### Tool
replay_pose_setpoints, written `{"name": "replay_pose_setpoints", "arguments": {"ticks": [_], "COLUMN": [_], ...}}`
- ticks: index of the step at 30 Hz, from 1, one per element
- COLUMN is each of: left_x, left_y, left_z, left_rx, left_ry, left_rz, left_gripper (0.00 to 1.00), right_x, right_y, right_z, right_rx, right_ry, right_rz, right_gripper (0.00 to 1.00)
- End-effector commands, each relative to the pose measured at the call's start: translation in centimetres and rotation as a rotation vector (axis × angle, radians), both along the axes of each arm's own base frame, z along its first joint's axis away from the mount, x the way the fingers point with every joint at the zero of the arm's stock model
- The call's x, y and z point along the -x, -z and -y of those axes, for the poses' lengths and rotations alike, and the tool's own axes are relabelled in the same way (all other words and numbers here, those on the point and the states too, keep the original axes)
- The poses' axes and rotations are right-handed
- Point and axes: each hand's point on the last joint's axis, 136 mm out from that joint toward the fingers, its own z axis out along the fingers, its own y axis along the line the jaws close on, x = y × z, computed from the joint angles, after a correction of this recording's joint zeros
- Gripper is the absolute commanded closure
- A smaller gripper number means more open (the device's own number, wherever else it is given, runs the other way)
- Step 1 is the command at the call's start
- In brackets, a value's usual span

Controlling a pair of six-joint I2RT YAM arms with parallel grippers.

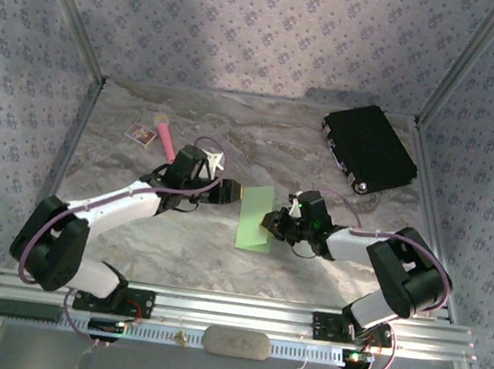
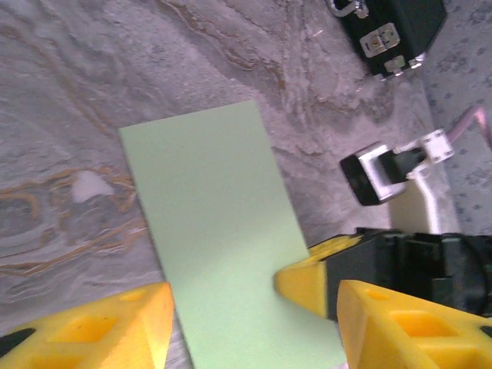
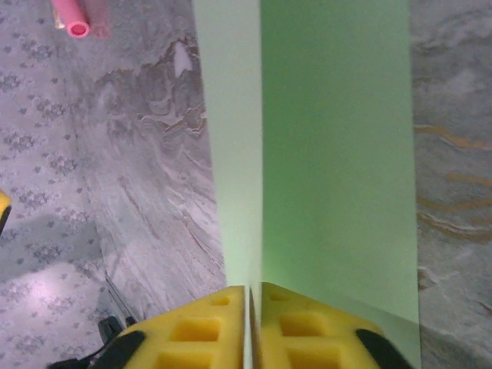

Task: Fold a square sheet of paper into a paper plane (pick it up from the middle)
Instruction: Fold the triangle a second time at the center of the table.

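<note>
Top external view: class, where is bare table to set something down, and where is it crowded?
Free: far middle, between pink stick and black case; near strip between green paper and metal rail. Crowded: centre, where left gripper and right gripper meet on that paper.

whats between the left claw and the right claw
The green paper, in the top view: the right claw pinches one side, the open left claw sits at the other.

No legible text, labels or numbers anywhere
</note>
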Motion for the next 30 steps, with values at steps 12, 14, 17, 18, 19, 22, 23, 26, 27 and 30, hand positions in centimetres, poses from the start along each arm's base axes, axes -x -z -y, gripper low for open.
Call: {"name": "replay_pose_setpoints", "arguments": {"ticks": [12, 14, 17, 18, 19, 22, 23, 26, 27, 30], "left_x": [5.5, 6.0, 7.5, 7.8, 8.0, 8.6, 8.8, 9.6, 9.7, 10.5], "left_y": [1.7, 2.3, 2.6, 2.7, 2.8, 3.1, 3.3, 3.9, 4.0, 4.2], "left_z": [3.6, 4.0, 5.1, 5.4, 5.5, 6.0, 6.1, 6.7, 6.8, 7.7], "left_rx": [-0.170, -0.189, -0.228, -0.248, -0.267, -0.324, -0.345, -0.400, -0.420, -0.503], "left_ry": [0.252, 0.283, 0.355, 0.366, 0.372, 0.400, 0.416, 0.465, 0.474, 0.517], "left_rz": [0.249, 0.221, 0.272, 0.294, 0.312, 0.366, 0.380, 0.402, 0.412, 0.509], "left_gripper": [0.41, 0.41, 0.40, 0.39, 0.39, 0.38, 0.37, 0.36, 0.36, 0.28], "right_x": [-0.5, -0.8, -1.0, -1.0, -1.1, -1.1, -1.1, -1.2, -1.2, -1.4], "right_y": [-0.5, -0.5, -0.1, 0.0, 0.1, 0.1, 0.1, 0.2, 0.2, 0.1], "right_z": [0.0, 0.0, 0.2, 0.3, 0.4, 0.3, 0.4, 0.6, 0.6, 0.7], "right_rx": [0.004, -0.006, 0.008, 0.018, 0.022, 0.014, 0.014, 0.014, 0.010, 0.002], "right_ry": [-0.094, -0.096, -0.089, -0.085, -0.081, -0.076, -0.073, -0.059, -0.056, -0.045], "right_rz": [0.009, 0.007, -0.012, -0.022, -0.026, -0.031, -0.035, -0.051, -0.052, -0.053], "right_gripper": [0.84, 0.86, 0.87, 0.87, 0.88, 0.88, 0.88, 0.87, 0.87, 0.87]}}
